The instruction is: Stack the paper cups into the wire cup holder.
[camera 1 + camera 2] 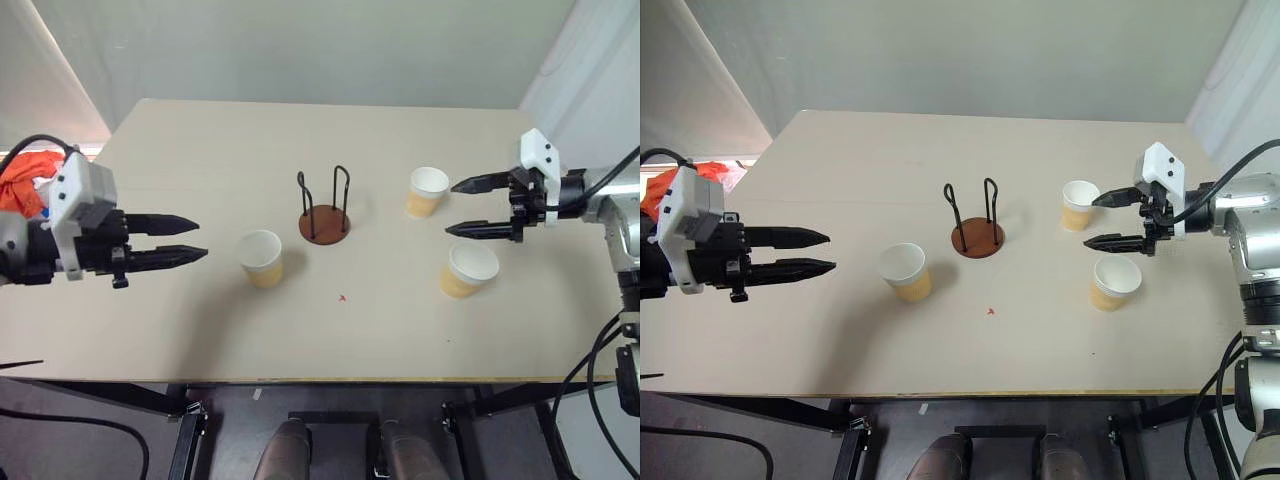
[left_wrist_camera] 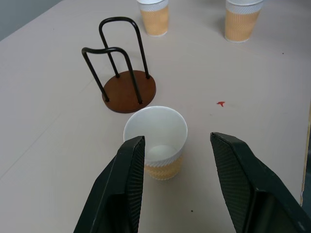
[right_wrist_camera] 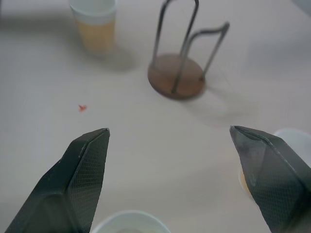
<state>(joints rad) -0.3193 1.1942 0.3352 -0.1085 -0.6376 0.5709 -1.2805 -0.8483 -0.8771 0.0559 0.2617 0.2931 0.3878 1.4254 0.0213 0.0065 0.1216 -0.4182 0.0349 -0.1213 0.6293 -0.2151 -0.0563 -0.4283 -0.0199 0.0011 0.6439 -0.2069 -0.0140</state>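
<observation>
The wire cup holder (image 1: pixel 325 224), a reddish-brown disc with two black wire loops, stands empty at mid-table. Three tan paper cups stand upright on the table. One cup (image 1: pixel 261 258) is just left of the holder. A second cup (image 1: pixel 428 191) is to the holder's right, and the third (image 1: pixel 469 270) is nearer the front on that side. My left gripper (image 1: pixel 200 238) hovers open, pointing at the left cup (image 2: pixel 156 141), its tips a short way from it. My right gripper (image 1: pixel 450 208) is wide open above the table between the two right cups, holding nothing.
The pale table (image 1: pixel 200 330) has its front edge close to me and a wall behind it. A small red mark (image 1: pixel 342 297) lies in front of the holder. An orange-red object (image 1: pixel 22 182) sits off the table's left side.
</observation>
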